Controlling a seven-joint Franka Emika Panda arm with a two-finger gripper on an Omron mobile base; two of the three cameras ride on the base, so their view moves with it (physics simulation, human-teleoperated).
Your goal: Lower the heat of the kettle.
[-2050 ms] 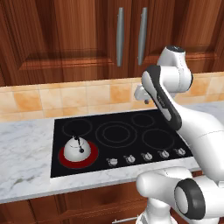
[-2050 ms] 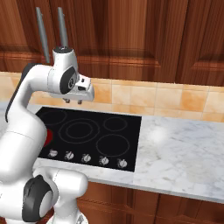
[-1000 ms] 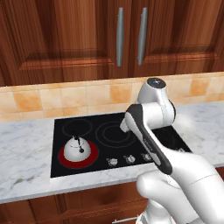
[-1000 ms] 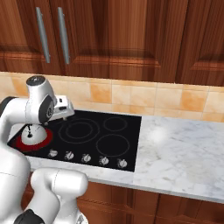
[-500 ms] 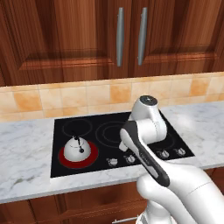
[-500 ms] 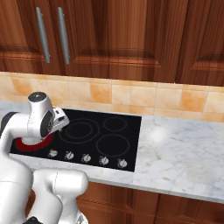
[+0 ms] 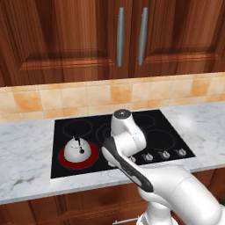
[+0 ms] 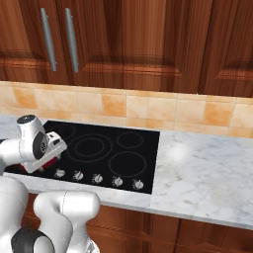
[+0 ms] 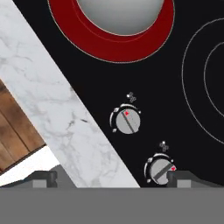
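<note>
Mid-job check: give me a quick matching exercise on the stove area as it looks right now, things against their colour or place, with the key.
Things:
1. kettle
2. burner ring under the kettle
3. cabinet handles
4. stove knobs

Descriptions:
A. glowing red
B. row along the cooktop's front edge
C. white-silver dome with a black handle
D. grey vertical bars on the wooden doors

Pairs: 1-C, 2-A, 3-D, 4-B

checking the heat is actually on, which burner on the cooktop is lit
The front-left burner, the one under the kettle. Its ring glows red around the kettle's base; the other burners are just thin grey circles on the black glass.
</note>
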